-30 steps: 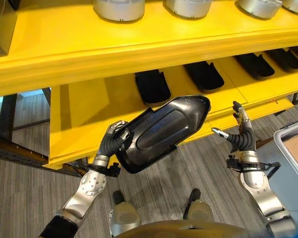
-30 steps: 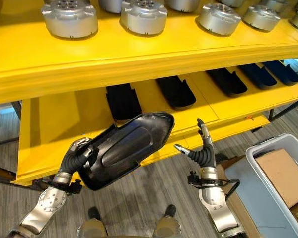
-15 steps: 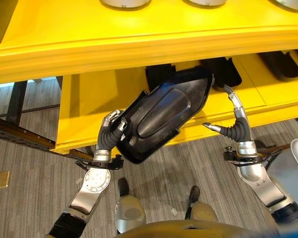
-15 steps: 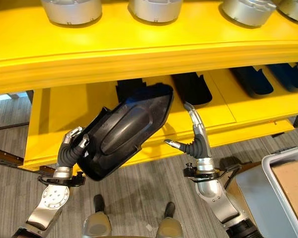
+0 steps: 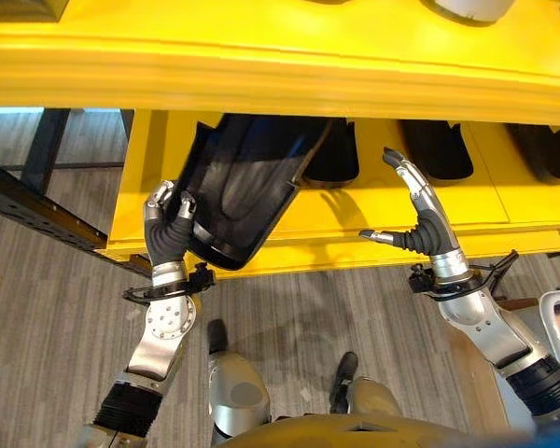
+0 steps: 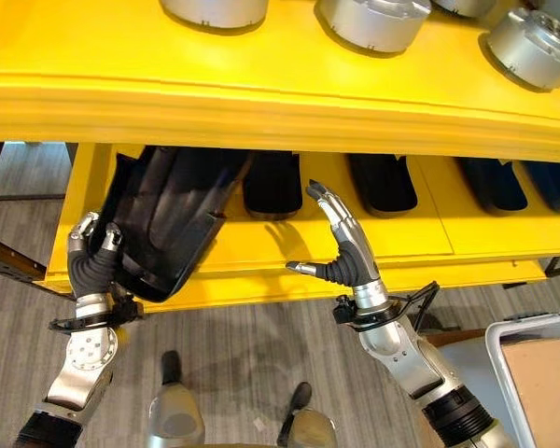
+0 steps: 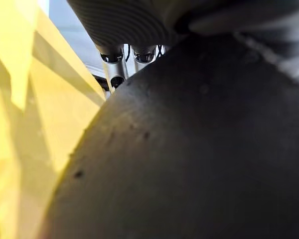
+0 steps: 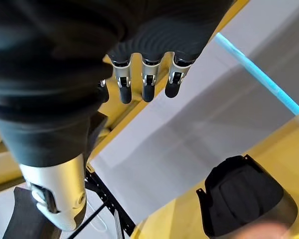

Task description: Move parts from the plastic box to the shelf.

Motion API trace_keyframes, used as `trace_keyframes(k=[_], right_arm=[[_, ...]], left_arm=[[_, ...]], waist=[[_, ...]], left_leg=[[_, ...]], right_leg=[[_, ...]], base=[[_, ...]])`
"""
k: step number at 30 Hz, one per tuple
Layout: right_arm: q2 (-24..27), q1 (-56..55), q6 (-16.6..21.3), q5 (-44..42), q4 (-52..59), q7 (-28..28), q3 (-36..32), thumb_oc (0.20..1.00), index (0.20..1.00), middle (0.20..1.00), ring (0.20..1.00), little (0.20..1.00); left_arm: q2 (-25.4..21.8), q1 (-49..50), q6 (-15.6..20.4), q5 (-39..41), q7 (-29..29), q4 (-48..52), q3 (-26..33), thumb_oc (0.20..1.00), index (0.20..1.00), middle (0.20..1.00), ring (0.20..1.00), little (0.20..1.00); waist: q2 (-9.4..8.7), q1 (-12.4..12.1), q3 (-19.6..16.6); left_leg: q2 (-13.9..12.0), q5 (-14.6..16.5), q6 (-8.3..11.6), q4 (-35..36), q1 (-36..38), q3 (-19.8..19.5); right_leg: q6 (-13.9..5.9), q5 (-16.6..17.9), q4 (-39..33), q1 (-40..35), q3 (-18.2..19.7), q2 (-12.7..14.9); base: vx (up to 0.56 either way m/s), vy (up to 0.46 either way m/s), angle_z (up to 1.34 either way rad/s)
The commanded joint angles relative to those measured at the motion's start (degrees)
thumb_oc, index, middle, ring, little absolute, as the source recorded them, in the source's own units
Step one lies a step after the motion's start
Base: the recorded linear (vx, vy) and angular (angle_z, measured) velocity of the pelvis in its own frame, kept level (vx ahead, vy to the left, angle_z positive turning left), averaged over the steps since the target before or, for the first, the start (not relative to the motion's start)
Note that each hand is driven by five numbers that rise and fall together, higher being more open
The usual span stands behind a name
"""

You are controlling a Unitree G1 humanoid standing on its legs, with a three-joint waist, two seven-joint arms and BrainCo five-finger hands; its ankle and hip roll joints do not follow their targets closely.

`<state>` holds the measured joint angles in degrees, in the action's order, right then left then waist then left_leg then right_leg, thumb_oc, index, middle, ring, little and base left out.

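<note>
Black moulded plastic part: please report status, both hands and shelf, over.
Left hand shut on black moulded plastic part, its far end under the yellow shelf's upper board. Right hand open, holds nothing. Other black parts lie beside on the lower board.

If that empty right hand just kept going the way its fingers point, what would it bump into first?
Probably the yellow upper shelf's front edge. The right hand is open, fingers aimed up and toward the shelf, black parts beyond; depth is hard to judge.

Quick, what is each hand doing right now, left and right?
Left hand: shut on the black plastic shell part, which is partly in the lower yellow shelf.
Right hand: open, fingers straight, holding nothing.
</note>
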<state>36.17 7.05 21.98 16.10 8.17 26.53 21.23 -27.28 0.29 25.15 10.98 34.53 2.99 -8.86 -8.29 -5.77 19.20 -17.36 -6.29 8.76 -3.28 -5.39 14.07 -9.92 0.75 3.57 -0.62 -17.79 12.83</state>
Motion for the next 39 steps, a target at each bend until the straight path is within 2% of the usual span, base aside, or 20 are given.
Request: trace_keyframes(k=[1,6,8,10,14,19,22,25,27,31,32,36,39], right_arm=[[-1.1,2.1,2.3,0.1,5.0,0.7,-0.8,1.000,1.000,1.000,1.000,1.000],[-1.4,0.6,1.6,0.7,5.7,1.0,-2.5,1.000,1.000,1.000,1.000,1.000],[-1.4,-0.1,1.5,0.4,6.1,1.3,-3.4,1.000,1.000,1.000,1.000,1.000],[-1.0,-1.6,2.0,0.5,7.7,1.5,-6.1,1.000,1.000,1.000,1.000,1.000],[-0.1,-1.9,1.3,0.6,9.5,0.9,-8.4,1.000,1.000,1.000,1.000,1.000],[0.7,-1.2,0.6,-0.1,9.8,0.5,-9.3,1.000,1.000,1.000,1.000,1.000],[2.1,0.0,0.5,-2.3,10.3,-1.4,-10.5,1.000,1.000,1.000,1.000,1.000],[2.6,2.5,-0.5,-2.6,10.8,-3.6,-10.3,1.000,1.000,1.000,1.000,1.000],[3.0,4.2,-1.4,-3.0,11.2,-4.6,-10.4,1.000,1.000,1.000,1.000,1.000],[3.6,7.5,-3.2,-4.4,12.2,-6.5,-11.7,1.000,1.000,1.000,1.000,1.000],[3.9,8.6,-3.7,-5.3,12.7,-7.5,-12.5,1.000,1.000,1.000,1.000,1.000],[3.9,9.5,-4.5,-5.2,13.4,-8.6,-12.9,1.000,1.000,1.000,1.000,1.000],[3.8,11.2,-5.7,-5.1,13.4,-9.4,-12.8,1.000,1.000,1.000,1.000,1.000]], left_arm=[[0.9,-3.5,3.2,1.5,4.7,0.9,2.6,0.200,0.200,0.200,0.200,0.200],[2.2,-3.7,2.0,3.4,10.4,0.4,5.2,0.200,0.200,0.200,0.200,0.200],[2.6,-3.8,1.8,4.6,10.8,-0.2,5.9,0.200,0.200,0.200,0.200,0.200],[3.4,-4.7,-0.9,5.0,14.8,-0.9,7.2,0.200,0.200,0.200,0.200,0.200],[4.3,-6.1,-3.1,5.2,18.8,-2.1,8.3,0.200,0.200,0.200,0.200,0.200],[4.7,-7.5,-4.4,5.5,20.6,-3.4,8.8,0.200,0.200,0.200,0.200,0.200],[4.6,-11.7,-6.4,2.2,24.3,-5.3,8.7,0.200,0.200,0.200,0.200,0.200],[5.3,-17.0,-8.2,2.6,27.2,-7.2,7.7,0.200,0.200,0.200,0.200,0.200],[5.5,-19.5,-8.2,3.5,29.4,-8.4,7.8,0.200,0.200,0.200,0.200,0.200],[4.9,-25.7,-9.3,4.8,31.4,-12.8,9.4,0.200,0.200,0.200,0.200,0.200],[4.2,-27.5,-10.7,4.6,31.2,-13.2,9.9,0.200,0.200,0.200,0.200,0.200],[3.9,-29.3,-12.1,5.4,32.6,-14.2,10.3,0.200,0.200,0.200,0.200,0.200],[3.5,-32.2,-11.6,8.4,35.4,-18.5,11.7,0.200,0.200,0.200,0.200,0.200]], waist=[[0.68,0.6,0.4],[0.05,1.1,1.4],[-0.14,1.3,1.7],[-0.39,2.2,2.3],[-0.29,3.1,3.0],[-0.19,3.7,3.6],[0.22,4.9,4.7],[0.87,6.1,6.2],[1.05,6.6,7.1],[0.67,8.1,9.9],[0.58,8.4,10.6],[0.77,9.0,10.6],[0.97,9.6,10.6]], left_leg=[[1.0,6.0,-2.32,-7.8,-0.3,1.4],[0.8,6.0,-2.31,-8.4,-0.9,1.6],[0.8,6.1,-2.29,-8.7,-1.1,1.7],[0.5,6.4,-2.16,-9.4,-1.2,2.1],[0.0,6.4,-1.87,-10.4,-1.9,2.4],[-0.4,6.3,-1.66,-11.0,-2.7,2.5],[-0.9,6.4,-1.45,-12.5,-4.4,2.8],[-1.3,6.4,-1.24,-14.0,-6.8,2.7],[-1.4,6.5,-1.12,-14.7,-8.1,2.7],[-1.8,6.7,-1.09,-16.7,-12.2,2.9],[-1.9,6.7,-1.12,-17.0,-13.4,3.0],[-1.6,6.6,-1.17,-17.2,-15.0,3.1],[-1.4,6.6,-1.09,-17.2,-15.9,3.4]], right_leg=[[3.23,-4.3,8.1,3.4,-0.3,-3.2],[3.21,-4.4,8.4,3.6,-0.2,-3.6],[3.18,-4.4,8.4,3.7,-0.1,-3.7],[3.17,-4.8,8.9,3.8,0.2,-3.9],[3.38,-5.1,9.8,4.7,0.5,-4.1],[3.43,-5.3,10.6,5.8,0.8,-4.2],[3.58,-5.7,12.5,8.1,1.3,-4.2],[3.63,-6.1,14.9,11.2,1.9,-4.0],[3.60,-6.4,16.1,12.9,2.1,-3.8],[3.80,-7.0,19.9,18.0,2.6,-3.5],[3.85,-7.2,20.8,19.6,2.7,-3.4],[3.96,-7.5,21.9,21.8,3.1,-3.5],[3.92,-7.7,22.3,23.2,3.5,-3.5]], base=[[-0.06,-0.004,-0.01],[-0.02,-0.006,0.00],[-0.02,-0.005,-0.01],[-0.04,-0.003,-0.03],[-0.02,0.014,-0.04],[-0.04,0.019,-0.12],[-0.09,0.072,-0.09],[-0.12,0.108,-0.10],[-0.11,0.083,-0.06],[-0.17,0.084,-0.12],[-0.11,0.063,-0.09],[-0.06,0.055,-0.02],[-0.05,0.047,-0.03]])
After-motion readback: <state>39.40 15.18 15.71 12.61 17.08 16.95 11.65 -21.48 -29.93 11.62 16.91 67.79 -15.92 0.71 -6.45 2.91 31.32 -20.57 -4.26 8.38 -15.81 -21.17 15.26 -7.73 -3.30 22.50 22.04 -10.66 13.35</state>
